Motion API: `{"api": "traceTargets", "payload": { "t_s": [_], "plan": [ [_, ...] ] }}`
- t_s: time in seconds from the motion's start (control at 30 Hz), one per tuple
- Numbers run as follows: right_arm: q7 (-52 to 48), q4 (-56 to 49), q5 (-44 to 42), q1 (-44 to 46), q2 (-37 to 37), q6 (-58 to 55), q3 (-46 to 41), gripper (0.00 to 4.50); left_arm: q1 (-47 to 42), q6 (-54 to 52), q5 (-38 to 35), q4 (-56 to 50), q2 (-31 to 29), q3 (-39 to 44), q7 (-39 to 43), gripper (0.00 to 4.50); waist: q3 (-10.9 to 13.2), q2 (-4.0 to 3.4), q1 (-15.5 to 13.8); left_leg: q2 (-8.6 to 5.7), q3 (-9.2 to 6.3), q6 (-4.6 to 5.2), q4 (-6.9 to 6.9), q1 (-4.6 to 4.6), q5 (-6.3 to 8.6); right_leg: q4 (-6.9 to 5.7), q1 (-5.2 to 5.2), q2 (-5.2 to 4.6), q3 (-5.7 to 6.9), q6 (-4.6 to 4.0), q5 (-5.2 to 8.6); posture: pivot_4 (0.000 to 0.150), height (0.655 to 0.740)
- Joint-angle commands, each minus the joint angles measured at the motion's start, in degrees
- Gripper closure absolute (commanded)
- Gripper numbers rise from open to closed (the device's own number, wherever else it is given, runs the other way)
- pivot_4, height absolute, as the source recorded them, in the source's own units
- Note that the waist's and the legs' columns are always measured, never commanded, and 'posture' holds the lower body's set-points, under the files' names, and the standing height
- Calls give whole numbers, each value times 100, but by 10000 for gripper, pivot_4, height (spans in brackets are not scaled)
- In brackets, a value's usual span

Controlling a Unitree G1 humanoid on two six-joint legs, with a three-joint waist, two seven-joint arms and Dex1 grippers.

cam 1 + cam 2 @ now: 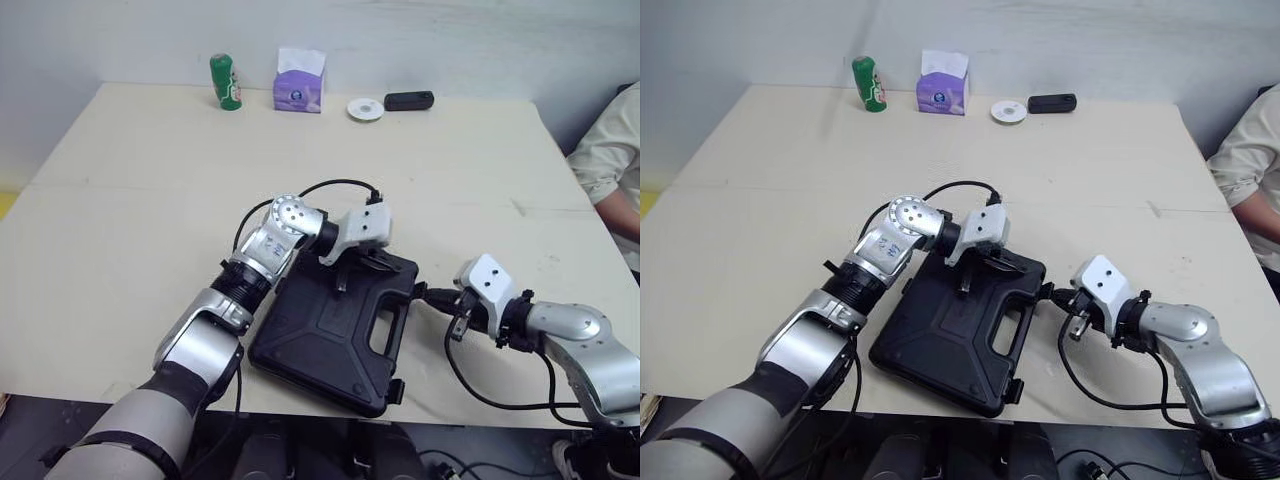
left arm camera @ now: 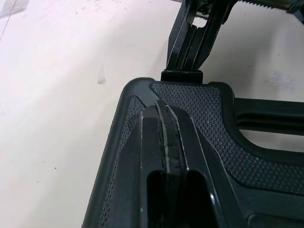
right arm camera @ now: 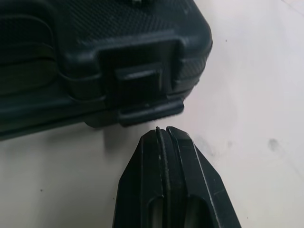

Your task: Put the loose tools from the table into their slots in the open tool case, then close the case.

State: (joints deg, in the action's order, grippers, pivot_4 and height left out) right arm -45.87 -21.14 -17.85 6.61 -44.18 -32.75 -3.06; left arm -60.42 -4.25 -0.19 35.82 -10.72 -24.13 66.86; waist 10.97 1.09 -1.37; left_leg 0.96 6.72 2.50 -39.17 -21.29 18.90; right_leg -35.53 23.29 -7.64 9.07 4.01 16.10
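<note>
The black tool case [image 1: 320, 330] lies closed near the table's front edge, handle side toward my right arm. My left gripper [image 2: 166, 108] is shut with nothing in it, its fingers resting on the textured lid near the corner that carries a latch [image 3: 142, 90]. Seen from the head, the left gripper [image 1: 385, 263] sits over the case's far right corner. My right gripper [image 3: 164, 134] is shut and empty, low over the table, its tips just short of that latch. The right gripper [image 1: 422, 294] shows beside the case's right edge. No loose tools are visible.
At the table's far edge stand a green can [image 1: 226, 80], a purple tissue box [image 1: 299, 82], a white disc [image 1: 365, 108] and a black oblong object [image 1: 408, 100]. A person's sleeve [image 1: 610, 150] shows at the right. A second latch [image 1: 395, 390] is on the case's handle side, near the front corner.
</note>
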Motion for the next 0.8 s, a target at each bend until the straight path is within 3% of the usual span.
{"api": "traceTargets", "payload": {
  "t_s": [0.03,0.8],
  "plan": [
    [22,-313,-210,37,48,-20,-216,45000,325,107,673,425,-89,-558,31,44116,-8,4,1,0,0,1,0,2,0,0,-3,-1,0,0,0,1500,7316],
    [103,-640,-500,621,341,-337,81,45000,457,431,812,462,-92,-586,-7,44116,-64,1,124,12,-11,3,0,22,9,38,-30,1,6,-1,0,1500,7316]
  ]
}}
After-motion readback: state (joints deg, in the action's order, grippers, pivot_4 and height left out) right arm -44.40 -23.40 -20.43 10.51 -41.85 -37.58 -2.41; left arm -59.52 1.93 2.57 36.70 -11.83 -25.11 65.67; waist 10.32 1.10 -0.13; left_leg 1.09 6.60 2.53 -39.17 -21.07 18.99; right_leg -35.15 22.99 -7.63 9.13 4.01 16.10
